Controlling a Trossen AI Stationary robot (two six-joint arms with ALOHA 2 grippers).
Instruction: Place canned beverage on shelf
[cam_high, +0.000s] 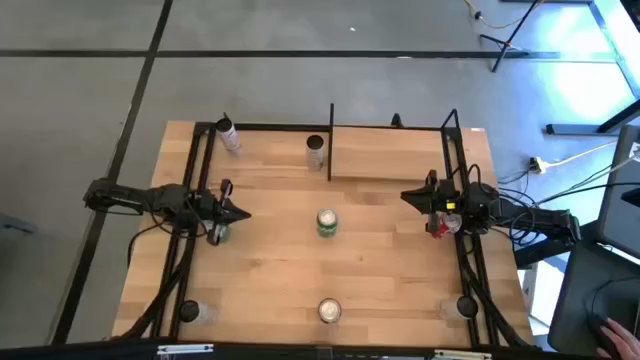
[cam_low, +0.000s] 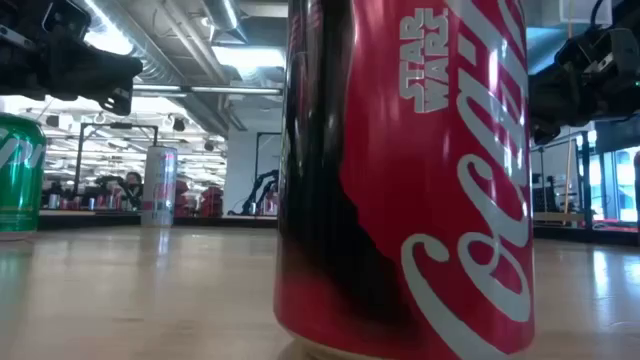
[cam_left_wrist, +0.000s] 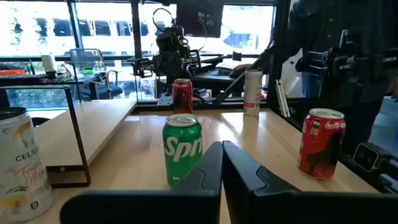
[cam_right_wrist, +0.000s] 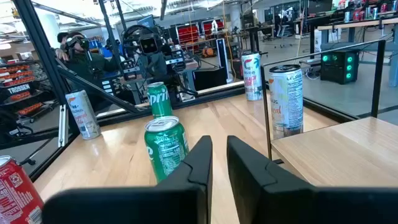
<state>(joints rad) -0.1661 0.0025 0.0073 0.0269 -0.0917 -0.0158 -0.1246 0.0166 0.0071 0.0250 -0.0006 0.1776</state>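
Observation:
The shelf (cam_high: 395, 150), a pale board framed by thin black rods, stands at the table's far right; it also shows in the left wrist view (cam_left_wrist: 87, 127) and the right wrist view (cam_right_wrist: 336, 146). A green Sprite can (cam_high: 327, 222) stands upright on its base at the table's middle, between my two grippers (cam_left_wrist: 183, 149) (cam_right_wrist: 165, 146). My left gripper (cam_high: 240, 213) hovers left of it, shut and empty (cam_left_wrist: 222, 168). My right gripper (cam_high: 405, 195) hovers right of it, in front of the shelf, shut and empty (cam_right_wrist: 219, 162).
A tall pale can (cam_high: 316, 150) stands just left of the shelf, a slim can (cam_high: 228, 135) at the far left. A second green can (cam_high: 218, 232) stands under my left arm, a red can (cam_high: 440, 225) under my right. A red Coca-Cola can (cam_high: 328, 311) and two more cans line the near edge.

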